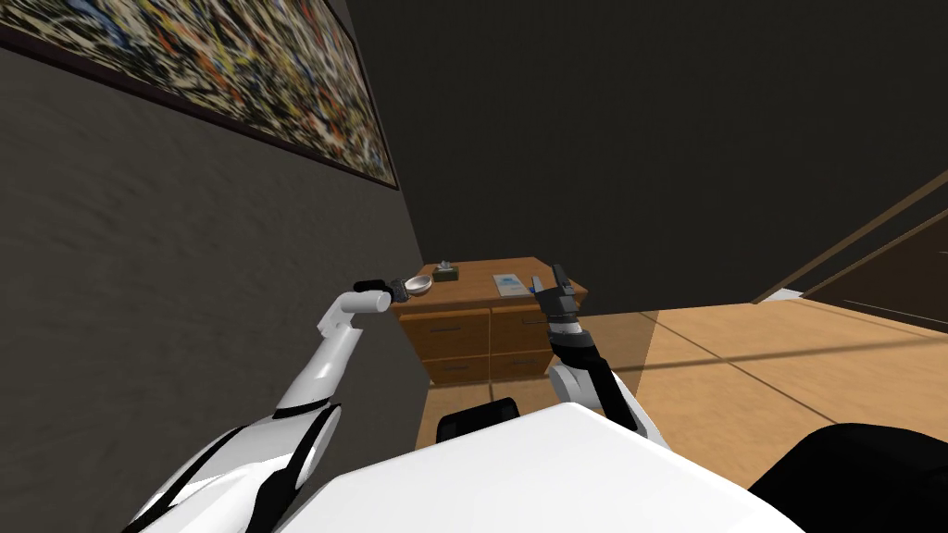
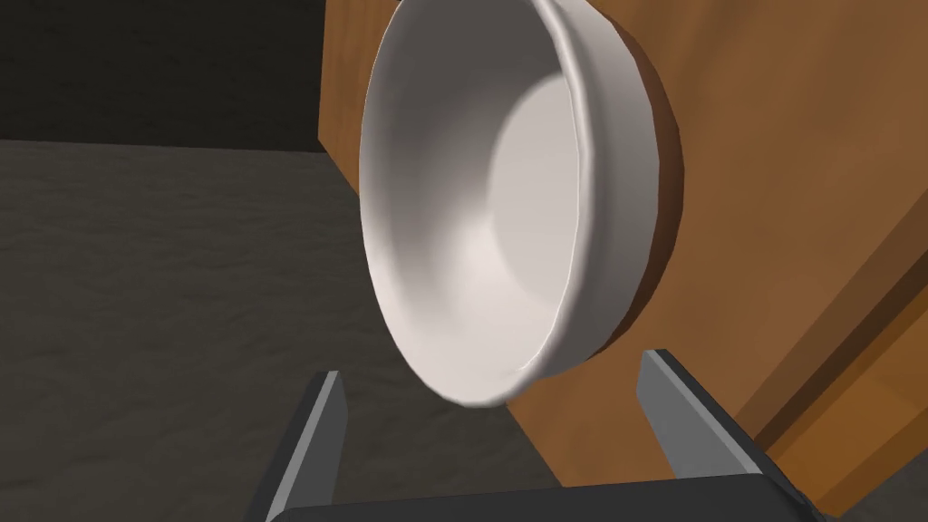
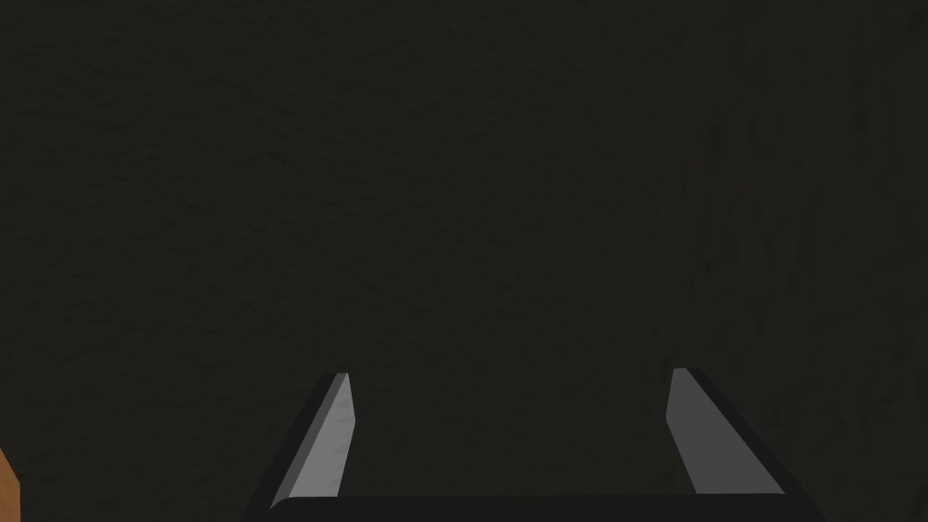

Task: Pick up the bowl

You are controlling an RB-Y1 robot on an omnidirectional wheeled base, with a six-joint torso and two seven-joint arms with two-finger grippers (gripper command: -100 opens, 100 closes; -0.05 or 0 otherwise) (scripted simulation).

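A white bowl (image 1: 419,284) rests on the left front corner of a wooden dresser (image 1: 481,319) that stands against the dark wall. My left gripper (image 1: 404,290) reaches it from the left at the height of the dresser top. Seen from the left wrist, the bowl (image 2: 507,199) looms close ahead with its near rim just beyond the fingertips, and the left gripper (image 2: 494,399) is open with nothing between its fingers. My right gripper (image 1: 558,276) is raised over the dresser's right front edge, and in its own wrist view the right gripper (image 3: 507,408) stands open and empty.
On the dresser top there is a small dark box (image 1: 446,272) behind the bowl and a light flat book (image 1: 507,284) to its right. The grey wall (image 1: 185,305) runs close along my left arm. Wooden floor (image 1: 741,370) spreads to the right.
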